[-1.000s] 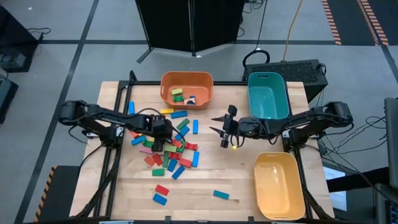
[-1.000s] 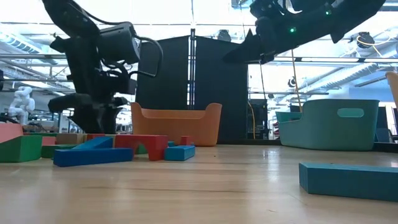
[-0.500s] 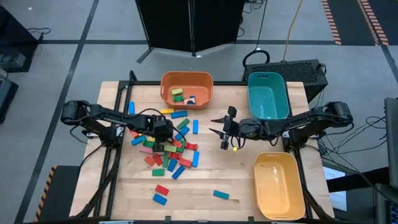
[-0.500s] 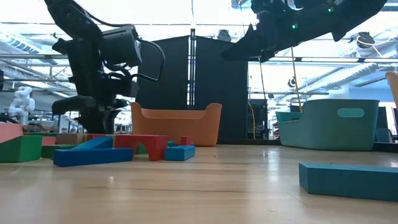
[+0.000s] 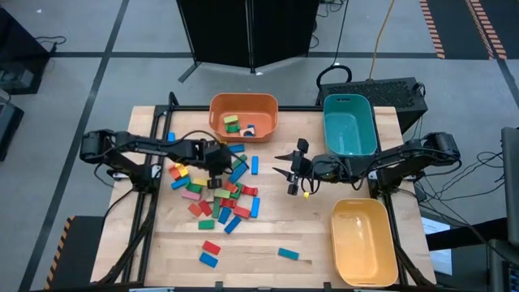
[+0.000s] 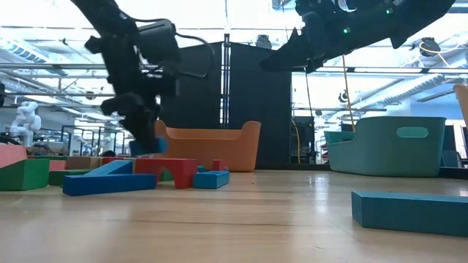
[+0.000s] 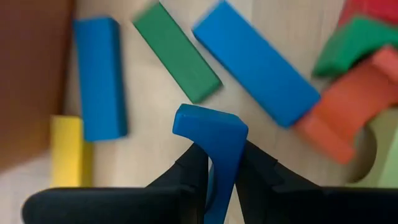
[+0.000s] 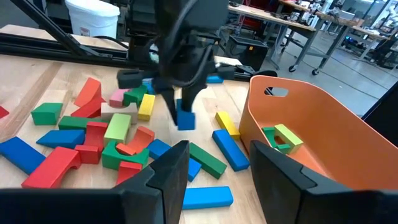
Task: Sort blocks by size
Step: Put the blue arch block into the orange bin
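The left gripper has a small blue block pinched between its fingers and lifted clear of the pile of blocks near the desk's left middle. The step in hand looks like the carry. Next it needs to travel to the orange bin at the far edge and release. The right gripper hovers mid-desk, fingers spread, empty.

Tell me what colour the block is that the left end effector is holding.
Blue. The block is pinched in the left end effector, clearest in the left wrist view.
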